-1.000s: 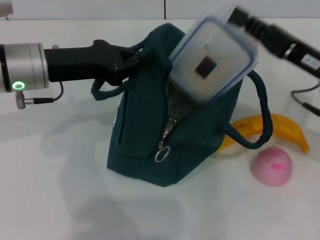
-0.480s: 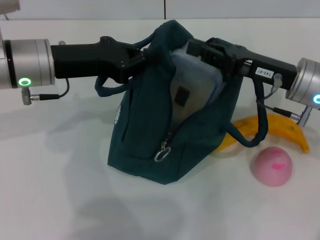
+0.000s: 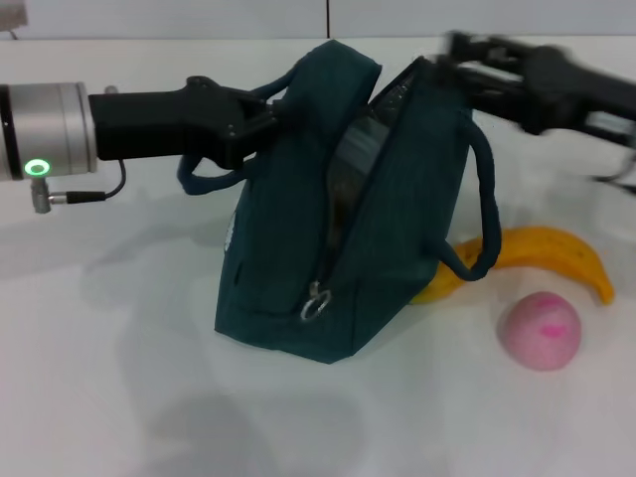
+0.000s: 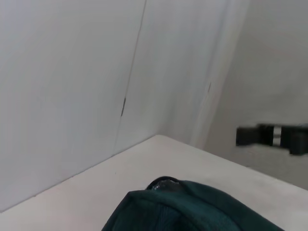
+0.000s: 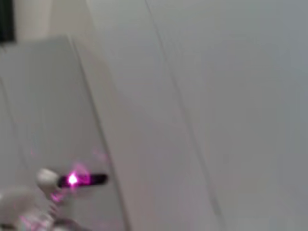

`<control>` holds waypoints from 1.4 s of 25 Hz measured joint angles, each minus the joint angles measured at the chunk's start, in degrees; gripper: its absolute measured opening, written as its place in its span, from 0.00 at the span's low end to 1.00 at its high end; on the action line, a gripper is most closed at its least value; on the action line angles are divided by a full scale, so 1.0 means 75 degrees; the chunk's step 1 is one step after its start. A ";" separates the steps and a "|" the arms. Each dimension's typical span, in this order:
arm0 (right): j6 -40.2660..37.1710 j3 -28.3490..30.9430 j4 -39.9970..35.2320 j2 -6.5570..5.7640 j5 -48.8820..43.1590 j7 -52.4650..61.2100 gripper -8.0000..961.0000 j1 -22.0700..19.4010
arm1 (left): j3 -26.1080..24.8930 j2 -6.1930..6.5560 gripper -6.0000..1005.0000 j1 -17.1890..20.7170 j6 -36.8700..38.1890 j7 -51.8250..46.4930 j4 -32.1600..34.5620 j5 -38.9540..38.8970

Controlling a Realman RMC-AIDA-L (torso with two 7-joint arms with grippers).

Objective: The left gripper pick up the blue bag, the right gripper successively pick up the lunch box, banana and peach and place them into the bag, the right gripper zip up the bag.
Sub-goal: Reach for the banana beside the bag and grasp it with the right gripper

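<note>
Bag (image 3: 328,229) of dark teal-blue fabric stands on the white bench (image 3: 119,378), its zipper parted at the top, with a pale lunch box (image 3: 350,164) showing inside the gap. Left end effector (image 3: 266,117) is clamped on the bag's upper edge by a handle. Right end effector (image 3: 467,55) hovers blurred just above the bag's far rim — whether it is open I cannot tell. Banana (image 3: 542,253) and pink peach (image 3: 539,330) lie on the bench beside the bag.
</note>
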 joint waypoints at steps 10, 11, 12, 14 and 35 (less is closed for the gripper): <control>0.0176 0.2180 -0.3866 0.0361 -0.5460 0.3333 0.83 -0.1364 | -0.0004 0.0060 0.04 0.0107 0.0005 0.0000 -0.0031 0.0180; -0.0055 0.2215 -0.3901 0.0334 -0.5942 0.3687 0.86 -0.1218 | -0.0003 0.0058 0.04 0.0093 0.0003 -0.0001 -0.0032 0.0185; -0.0208 0.2225 -0.3912 0.0326 -0.6388 0.3931 0.86 -0.1074 | 0.0004 0.0055 0.04 0.0076 0.0003 -0.0001 -0.0033 0.0186; -0.0454 0.2231 -0.3942 0.0344 -0.7386 0.4352 0.85 -0.0762 | 0.0018 0.0040 0.04 0.0026 0.0003 0.0011 -0.0034 0.0187; -0.1446 0.1343 -0.2950 0.0529 -1.1029 0.5358 0.79 0.1784 | 0.0038 -0.0095 0.04 -0.0056 0.0041 0.0040 -0.0056 0.0173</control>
